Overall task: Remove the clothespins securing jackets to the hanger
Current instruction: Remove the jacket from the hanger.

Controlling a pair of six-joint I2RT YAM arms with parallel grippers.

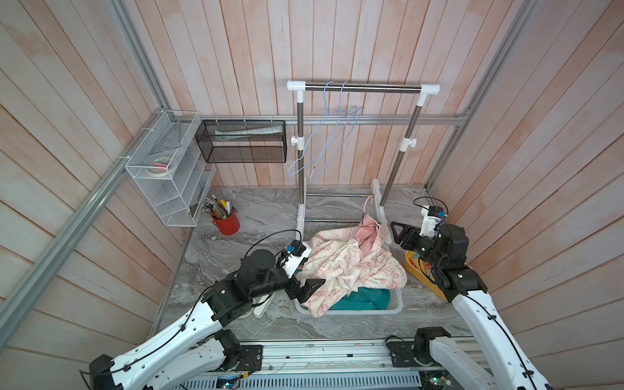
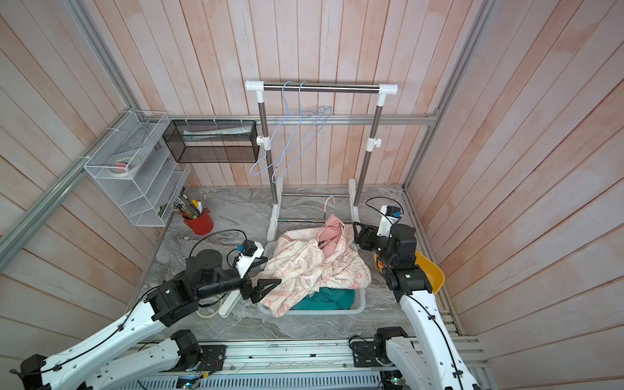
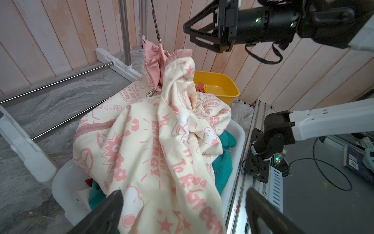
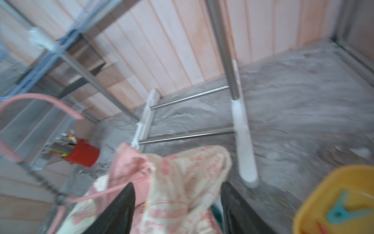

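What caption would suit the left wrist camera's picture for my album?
Cream pink-printed jacket heaped on a white basket, yellow tub beside it, right gripper open nearby.

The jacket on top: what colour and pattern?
The jacket is cream with pink prints; best in the left wrist view.

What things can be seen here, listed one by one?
cream jacket: one, pink-printed, atop basket
teal garment: one, teal, under it
laundry basket: one, white, table centre
pink hanger: one, pink, in cream jacket
blue hangers: two, blue, on rack rail
clothes rack: one, steel, at back
tub: one, yellow, by right arm
clothespins: count unclear, red, in tub
pen cup: one, red, left side
wire shelf: one, white, left wall
mesh basket: one, black, back wall
left hand: one, black, open, by jacket's edge
right hand: one, black, open, beside jacket collar
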